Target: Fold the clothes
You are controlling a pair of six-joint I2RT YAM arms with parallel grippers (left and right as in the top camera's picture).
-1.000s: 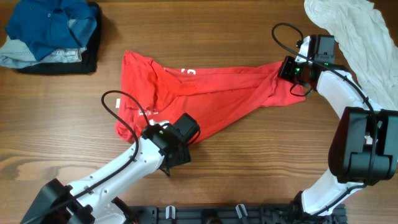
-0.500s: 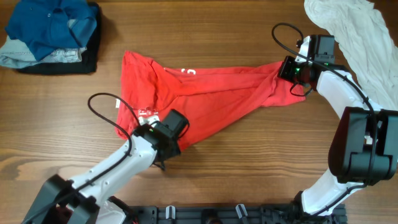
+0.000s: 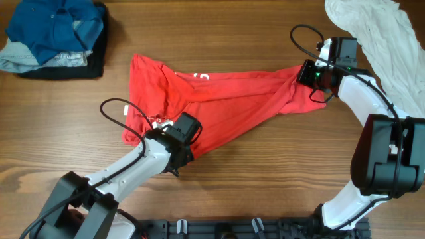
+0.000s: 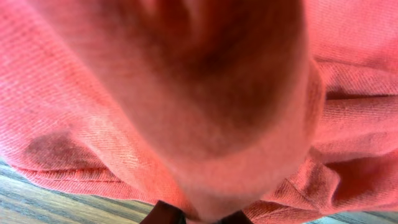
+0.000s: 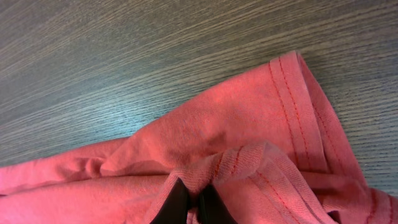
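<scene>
Left gripper pinches red T-shirt near edge; right gripper clamps right end; long axis left-right.

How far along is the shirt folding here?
No fold made yet: the shirt lies bunched and pulled out lengthwise. In hand: the right gripper pinches a hemmed edge, and the left gripper looks closed on cloth at the opposite end. Remaining: spread it flat, then all the folds.

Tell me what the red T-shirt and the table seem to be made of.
The red T-shirt looks like cotton jersey, matte: fine knit ribs, a double-stitched hem and soft folds show close up. The table looks like wood or wood-look laminate, smooth, low sheen: streaky brown grain; which one, I cannot tell.
</scene>
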